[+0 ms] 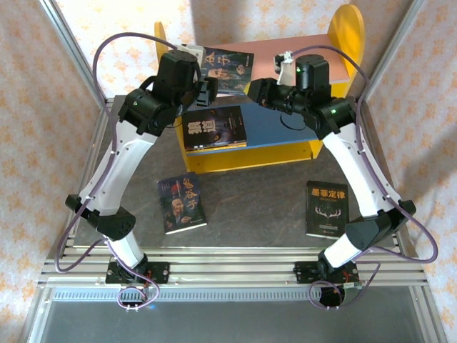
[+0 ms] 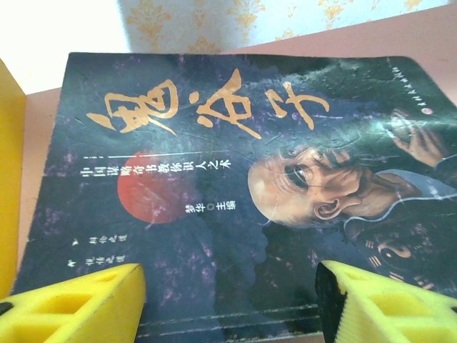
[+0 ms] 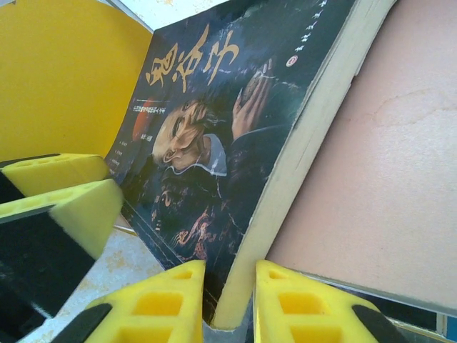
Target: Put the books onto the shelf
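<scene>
The shelf (image 1: pixel 285 146) stands at the back with yellow sides, a pink upper board (image 1: pixel 268 53) and a blue lower board. One dark book with gold characters and an old man's face (image 1: pixel 227 68) lies on the pink board (image 3: pixel 385 157). My right gripper (image 3: pixel 228 300) is shut on that book (image 3: pixel 207 143) at its page edge, near a corner. My left gripper (image 2: pixel 228 300) hovers open just over the same cover (image 2: pixel 235 186), fingers wide apart. Another dark book (image 1: pixel 214 127) rests on the blue board.
Two more books lie flat on the table: one with a face (image 1: pixel 181 204) at front left, one with antlers (image 1: pixel 327 209) at front right. The shelf's yellow side panel (image 2: pixel 7 164) stands close beside the left gripper. The left gripper's fingers (image 3: pixel 64 193) sit near the held book.
</scene>
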You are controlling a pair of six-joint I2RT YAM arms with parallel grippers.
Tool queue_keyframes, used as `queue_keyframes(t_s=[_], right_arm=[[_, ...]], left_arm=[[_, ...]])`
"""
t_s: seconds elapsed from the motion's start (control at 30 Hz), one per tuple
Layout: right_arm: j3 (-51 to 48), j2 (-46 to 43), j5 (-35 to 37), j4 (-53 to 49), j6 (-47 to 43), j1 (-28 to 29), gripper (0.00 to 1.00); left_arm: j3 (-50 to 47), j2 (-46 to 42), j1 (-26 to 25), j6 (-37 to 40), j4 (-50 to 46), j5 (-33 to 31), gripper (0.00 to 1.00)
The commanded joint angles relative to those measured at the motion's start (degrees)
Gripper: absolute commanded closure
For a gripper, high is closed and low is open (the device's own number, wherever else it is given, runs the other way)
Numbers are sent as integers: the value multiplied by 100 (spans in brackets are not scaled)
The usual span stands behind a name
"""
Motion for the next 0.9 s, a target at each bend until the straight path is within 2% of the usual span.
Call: queue_keyframes(t_s=[0.0,0.37,0.87], right_arm=[[144,-66,-214,-164,-202,-168,80],[553,180,-398,-488,-372,-419,81],[1006,683,-897,-395,-255,-421,79]], left_arm=[[-22,-294,19,-93,-40,105,34],[144,-124,15,-43,-130,199,33],[207,36,17,-62,-374,355,34]])
